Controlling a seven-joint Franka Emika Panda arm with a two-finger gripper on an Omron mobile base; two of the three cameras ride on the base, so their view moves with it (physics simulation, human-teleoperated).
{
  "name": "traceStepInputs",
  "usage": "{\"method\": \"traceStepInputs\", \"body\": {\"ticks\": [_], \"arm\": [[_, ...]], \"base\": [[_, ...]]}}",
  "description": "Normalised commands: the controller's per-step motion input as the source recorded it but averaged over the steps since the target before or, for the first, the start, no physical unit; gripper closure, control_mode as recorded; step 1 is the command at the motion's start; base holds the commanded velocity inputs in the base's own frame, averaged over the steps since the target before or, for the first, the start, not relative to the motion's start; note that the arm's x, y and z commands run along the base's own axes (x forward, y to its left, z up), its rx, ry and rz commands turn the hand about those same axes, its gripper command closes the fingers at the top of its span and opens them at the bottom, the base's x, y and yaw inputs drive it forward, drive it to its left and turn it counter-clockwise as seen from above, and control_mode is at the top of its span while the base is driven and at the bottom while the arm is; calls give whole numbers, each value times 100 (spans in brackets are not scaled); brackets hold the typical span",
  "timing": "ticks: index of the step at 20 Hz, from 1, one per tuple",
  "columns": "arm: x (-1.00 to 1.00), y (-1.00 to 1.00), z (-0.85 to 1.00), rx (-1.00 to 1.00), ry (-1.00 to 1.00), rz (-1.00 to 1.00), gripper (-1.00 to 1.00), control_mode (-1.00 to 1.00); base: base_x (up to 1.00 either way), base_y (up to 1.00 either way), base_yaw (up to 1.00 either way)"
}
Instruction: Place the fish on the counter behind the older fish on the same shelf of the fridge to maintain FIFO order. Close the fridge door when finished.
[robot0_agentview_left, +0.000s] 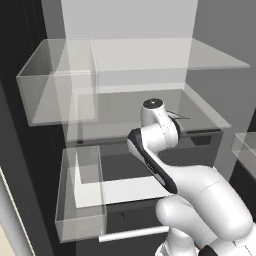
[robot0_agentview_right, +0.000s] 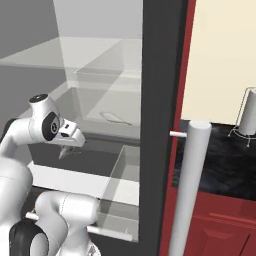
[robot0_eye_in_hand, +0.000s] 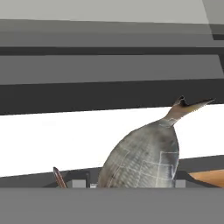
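Note:
My gripper hangs in front of the open fridge, a little below the front edge of the middle shelf, and is shut on the fish. In the hand view the fish is a scaly grey body with its tail pointing up and to the right. In the right base view the fish is a small dark shape under the hand. The older fish, slim and silvery, lies on that shelf further back and to the right. In the left base view the older fish peeks out just behind my wrist.
Clear bins hang on the fridge's left side. A drawer with a silver bar handle sits low in front. The door's edge and its long handle stand to my right, with the black counter beyond.

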Motion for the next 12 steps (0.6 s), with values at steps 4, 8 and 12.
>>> {"method": "traceStepInputs", "body": {"ticks": [4, 8, 12], "arm": [[0, 0, 0, 0, 0, 0, 100, 100], [0, 0, 0, 0, 0, 0, 100, 100], [0, 0, 0, 0, 0, 0, 100, 100]], "base": [[61, 9, -12], [53, 16, -9], [8, 0, 0]]}}
